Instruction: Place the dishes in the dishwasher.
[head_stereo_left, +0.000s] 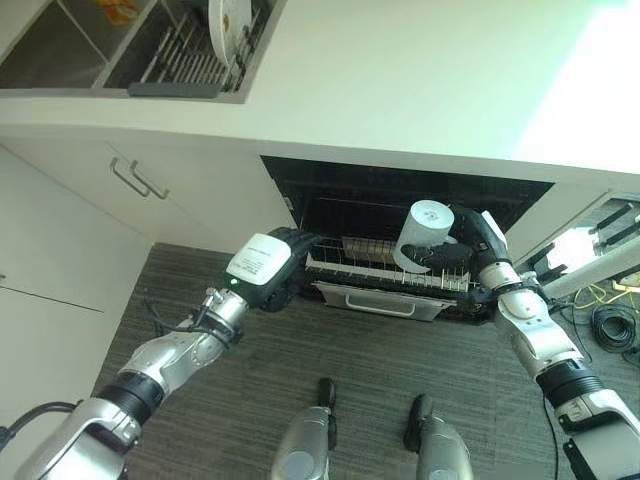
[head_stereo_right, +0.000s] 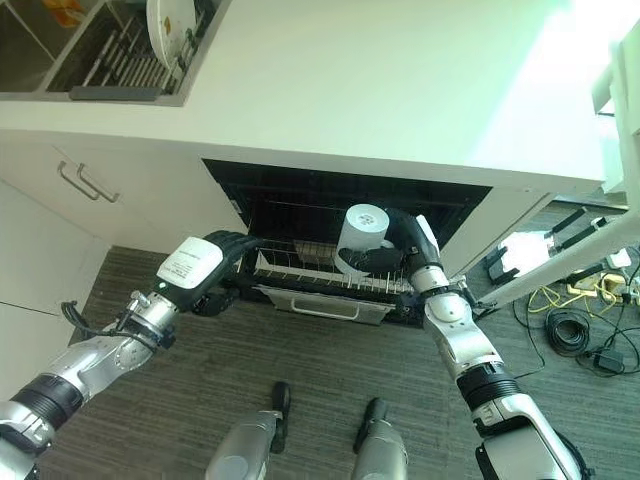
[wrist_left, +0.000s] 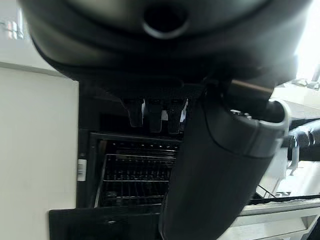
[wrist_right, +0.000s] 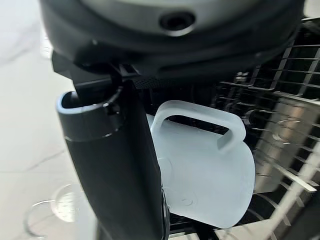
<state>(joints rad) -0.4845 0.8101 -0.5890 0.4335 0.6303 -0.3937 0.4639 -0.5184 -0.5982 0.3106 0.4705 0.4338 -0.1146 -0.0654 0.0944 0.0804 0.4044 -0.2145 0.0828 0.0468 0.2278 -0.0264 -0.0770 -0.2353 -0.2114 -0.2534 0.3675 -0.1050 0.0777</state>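
A broad white desk (head_stereo_left: 400, 80) spans the far part of the scene, with white cabinet doors (head_stereo_left: 190, 190) below it on the left. Set into the desk at the far left is a drying rack (head_stereo_left: 190, 55) with a white plate (head_stereo_left: 228, 22) standing upright in it. Under the desk's edge the dishwasher (head_stereo_left: 400, 215) stands open, dark inside, and its wire rack (head_stereo_left: 385, 265) is pulled out toward the robot over the grey striped floor (head_stereo_left: 330, 350).

The right hand (head_stereo_left: 445, 255) is over the right part of the rack, its fingers and thumb curled round a white mug (head_stereo_left: 425, 235). The mug is upside down and slightly tilted, its base facing up and toward the head camera, and it sits just above the rack wires. In the right wrist view the mug's handle (wrist_right: 200, 117) shows past the thumb, with the rack's wires behind it.

The left hand (head_stereo_left: 290, 260) is at the left front corner of the rack; its fingers (wrist_left: 150, 112) point toward the dishwasher opening, and they do not grip the rack.
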